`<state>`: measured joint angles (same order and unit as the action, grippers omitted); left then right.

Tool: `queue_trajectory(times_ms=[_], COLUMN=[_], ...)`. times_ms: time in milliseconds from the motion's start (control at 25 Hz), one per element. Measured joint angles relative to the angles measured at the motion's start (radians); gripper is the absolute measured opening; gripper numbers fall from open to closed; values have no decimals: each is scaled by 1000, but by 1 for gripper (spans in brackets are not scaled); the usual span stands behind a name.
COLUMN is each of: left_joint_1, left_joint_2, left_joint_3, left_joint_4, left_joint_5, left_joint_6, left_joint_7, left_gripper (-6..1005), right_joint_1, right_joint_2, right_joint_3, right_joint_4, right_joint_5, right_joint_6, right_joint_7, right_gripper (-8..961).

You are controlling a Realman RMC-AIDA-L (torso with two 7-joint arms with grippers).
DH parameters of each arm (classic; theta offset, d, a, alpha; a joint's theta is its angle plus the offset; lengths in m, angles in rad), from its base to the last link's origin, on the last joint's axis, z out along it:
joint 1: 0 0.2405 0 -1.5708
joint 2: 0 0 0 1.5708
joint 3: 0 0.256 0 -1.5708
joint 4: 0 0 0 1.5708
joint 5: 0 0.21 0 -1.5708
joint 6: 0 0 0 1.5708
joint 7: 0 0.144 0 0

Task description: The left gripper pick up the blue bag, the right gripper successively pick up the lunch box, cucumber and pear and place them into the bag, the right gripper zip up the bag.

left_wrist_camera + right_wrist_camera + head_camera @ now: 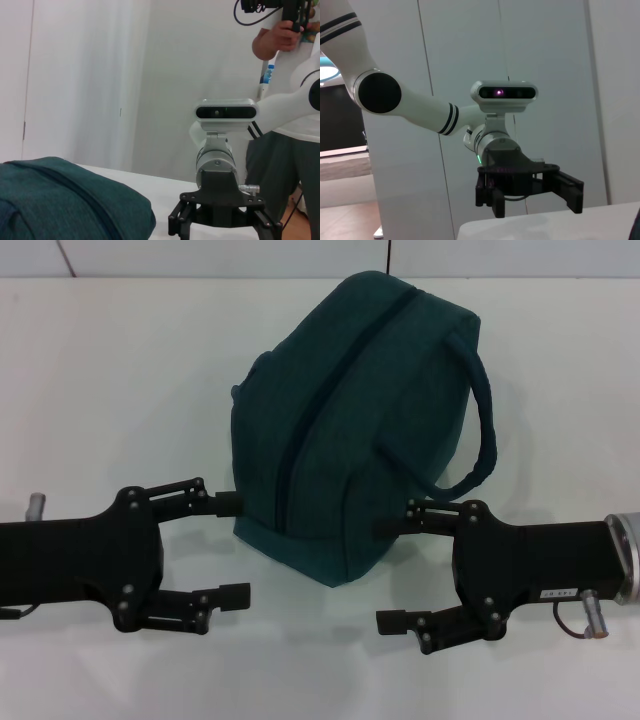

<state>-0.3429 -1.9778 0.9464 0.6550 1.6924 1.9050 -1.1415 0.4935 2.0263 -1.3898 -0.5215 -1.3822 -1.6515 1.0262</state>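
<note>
The blue bag (350,420) stands on the white table (110,390), a dark zipper line running along its top and one looped handle hanging off its right side. My left gripper (235,548) is open just left of the bag's near end, its upper finger close to the fabric. At the near end's right side my right gripper (385,575) is open too, holding nothing. The left wrist view shows the bag (75,200) and the right gripper (222,230) facing it. The right wrist view shows the left gripper (530,197). The lunch box, cucumber and pear are out of view.
A person (290,125) holding a camera stands beyond the table, behind the right arm. White wall panels (545,60) surround the table.
</note>
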Motion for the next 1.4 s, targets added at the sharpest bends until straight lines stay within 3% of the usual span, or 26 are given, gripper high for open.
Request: queue_trajectory(times_ms=[1400], left_joint_1=[-24], left_joint_2=[-3], left_joint_3=[0], left_joint_4=[0], left_joint_5=[-3], left_joint_6=[-1], left_joint_7=[-14], left_gripper=[880], right_joint_1=[0], right_joint_2=[2], right_joint_3=[-22], right_joint_4=[2], right_joint_5=[0], right_joint_6=[8], right_joint_7=[0], right_gripper=[888])
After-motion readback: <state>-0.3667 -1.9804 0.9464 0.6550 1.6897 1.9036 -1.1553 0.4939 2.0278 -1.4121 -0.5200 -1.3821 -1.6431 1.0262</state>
